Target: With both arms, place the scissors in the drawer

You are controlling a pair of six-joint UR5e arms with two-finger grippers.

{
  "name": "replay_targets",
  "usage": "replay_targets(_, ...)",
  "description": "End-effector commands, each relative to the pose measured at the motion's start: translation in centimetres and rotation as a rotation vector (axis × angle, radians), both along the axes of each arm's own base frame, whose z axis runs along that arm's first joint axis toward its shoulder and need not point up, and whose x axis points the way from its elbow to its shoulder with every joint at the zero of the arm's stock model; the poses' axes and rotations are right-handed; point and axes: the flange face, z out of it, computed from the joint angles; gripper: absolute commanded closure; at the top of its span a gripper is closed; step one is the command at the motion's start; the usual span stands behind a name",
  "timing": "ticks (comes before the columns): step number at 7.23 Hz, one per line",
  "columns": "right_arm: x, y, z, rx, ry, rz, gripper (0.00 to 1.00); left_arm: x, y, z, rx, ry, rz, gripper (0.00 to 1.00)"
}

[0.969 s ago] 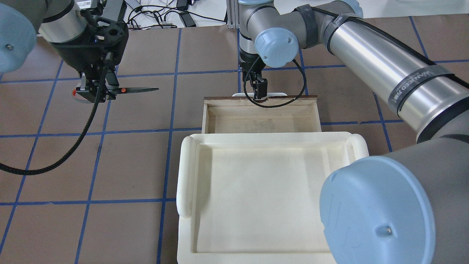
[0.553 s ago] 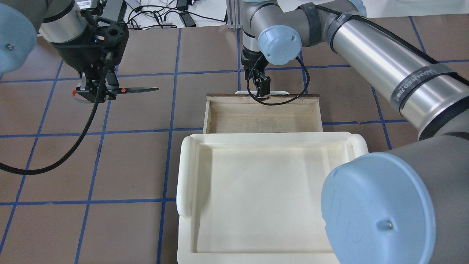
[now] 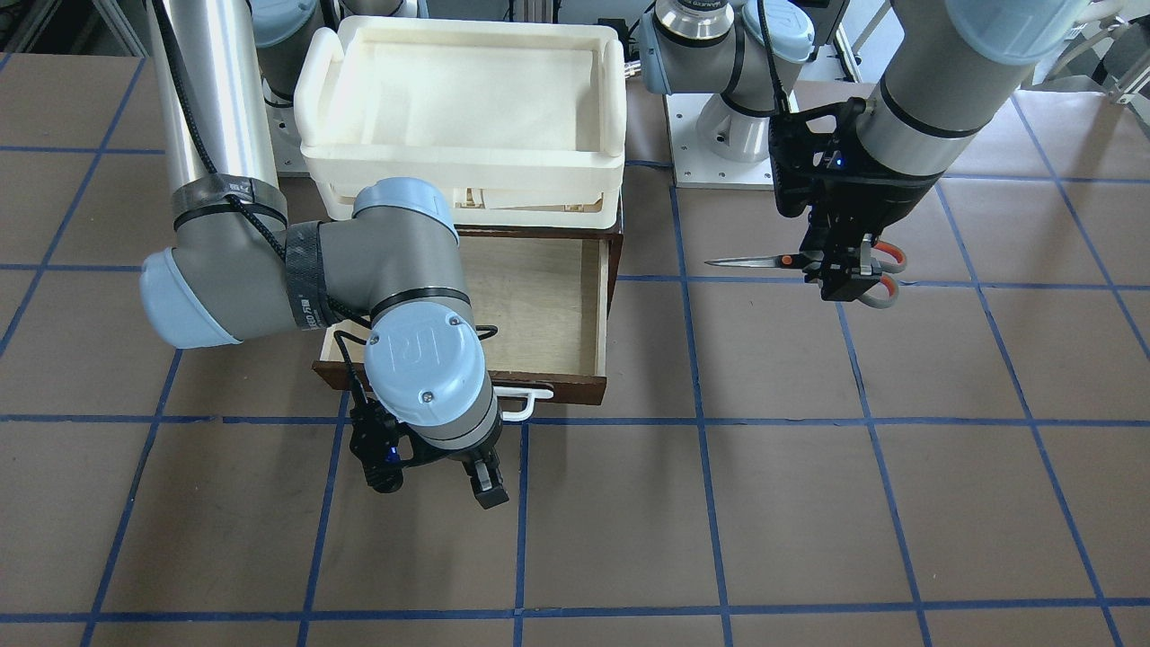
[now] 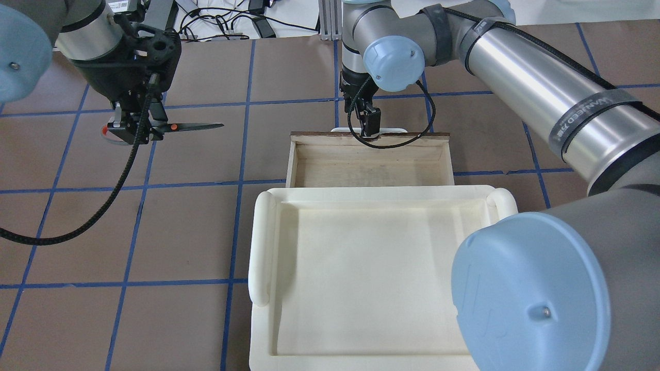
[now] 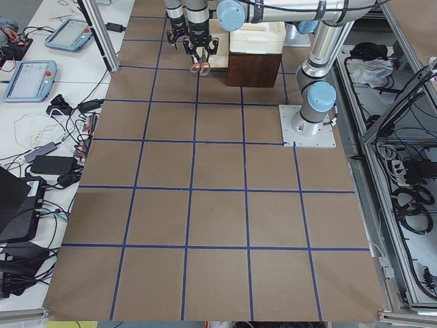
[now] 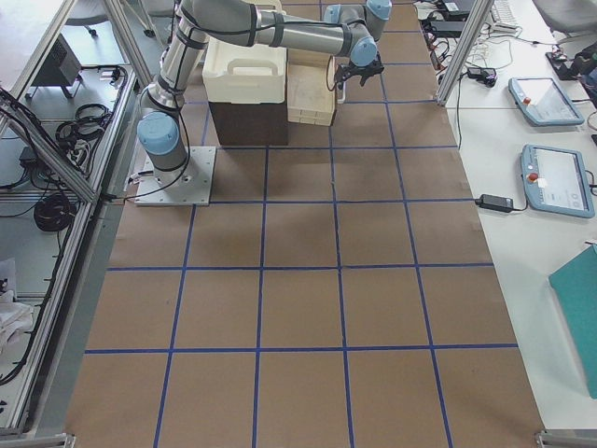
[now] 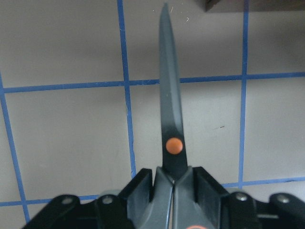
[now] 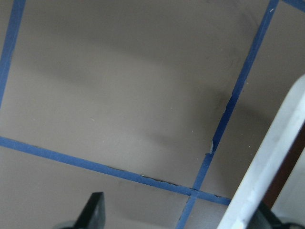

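Upper left of the overhead view: the left pincer grasps the scissors at the handles, blades pointing to frame right. The right pincer is released, beside the drawer.

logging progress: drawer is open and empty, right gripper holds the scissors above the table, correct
No: it is the left gripper that holds the scissors above the table, as the overhead view shows. The drawer is open and empty.

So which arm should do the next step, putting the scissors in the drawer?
Left. The left gripper holds the scissors beside the open drawer; the right gripper is open and empty, just past the white handle.
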Motion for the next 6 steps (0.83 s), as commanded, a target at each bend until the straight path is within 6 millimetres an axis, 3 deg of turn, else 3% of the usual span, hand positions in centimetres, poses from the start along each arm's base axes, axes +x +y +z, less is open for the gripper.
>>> replay_targets(1, -0.1, 0.3, 0.8, -0.005, 0.001, -0.003, 0.00, 0.0, 0.0, 0.1, -0.001, -0.001, 0.000, 0.94)
replay_targets(4, -0.6, 2.3, 7.9, -0.081, -0.008, 0.035, 0.00, -0.1, 0.0, 0.0, 0.000, 0.008, 0.002, 0.94)
replay_targets(6, -2.9, 3.3, 12.0, -0.164, 0.086, 0.299, 0.00, -1.9, 0.6, 0.2, 0.003, 0.022, 0.027, 0.94)
